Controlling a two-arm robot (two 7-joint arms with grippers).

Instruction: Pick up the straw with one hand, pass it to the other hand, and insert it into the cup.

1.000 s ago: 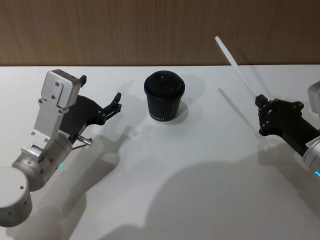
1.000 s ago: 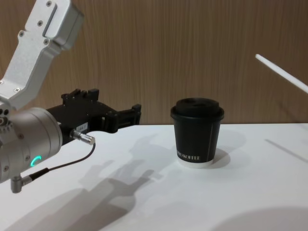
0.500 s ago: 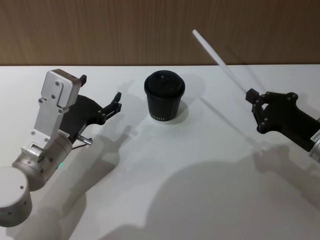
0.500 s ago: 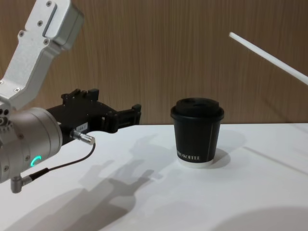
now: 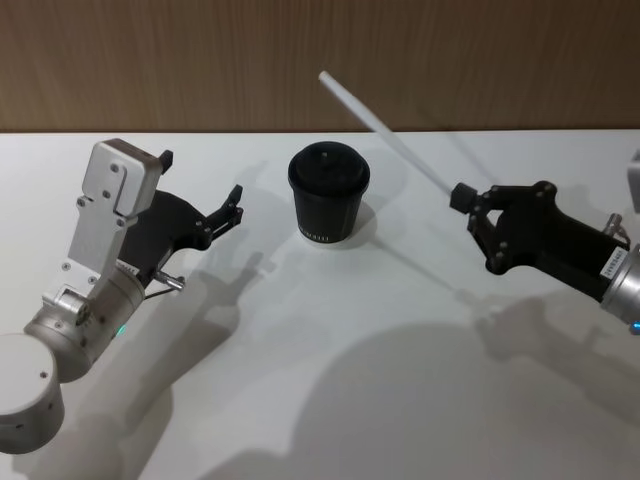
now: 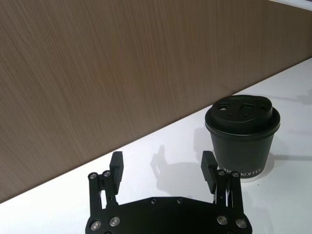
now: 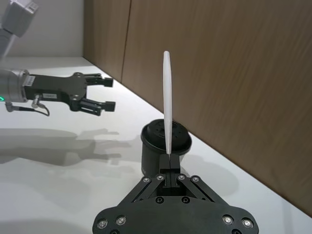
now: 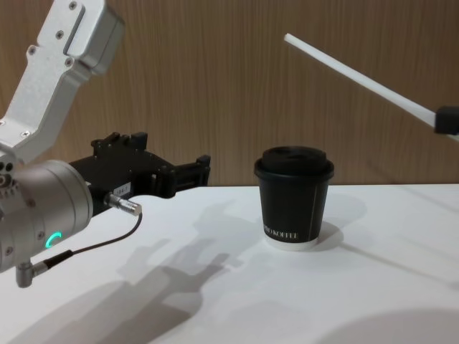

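1. Right gripper [image 5: 465,198], black with a silver wrist, is the one doing the work in the head view. It's pinched tight on the bottom end of the long thin white plastic straw [image 5: 385,130]. The straw slants up and away over the white table [image 5: 330,350], its free end up above and behind the small black paper cup with the domed lid [image 5: 329,192]. The black left gripper [image 5: 200,178] hovers on the cup's other side, fingers spread wide and holding nothing.
2. Left wrist view: the spread fingers have only bare table between them, and the cup [image 6: 242,131] stands near one finger, not touching it.
3. Right wrist view: the straw [image 7: 166,102] stands straight out of the closed tips, so only a short bit is clamped. The cup is just behind it, and the left gripper [image 7: 108,93] waits farther off, still wide open for a handover.
4. Chest view: the straw [image 8: 358,75] is well clear of the lid, tilted with its free end highest.
5. My take: the straw's featherlight, slick and easy to crush or flex, so a gentle squeeze is plenty. I'd have the left gripper grab it around mid-shaft. That leaves enough free length to poke into the lid opening, and it'll wobble less than an end grip.
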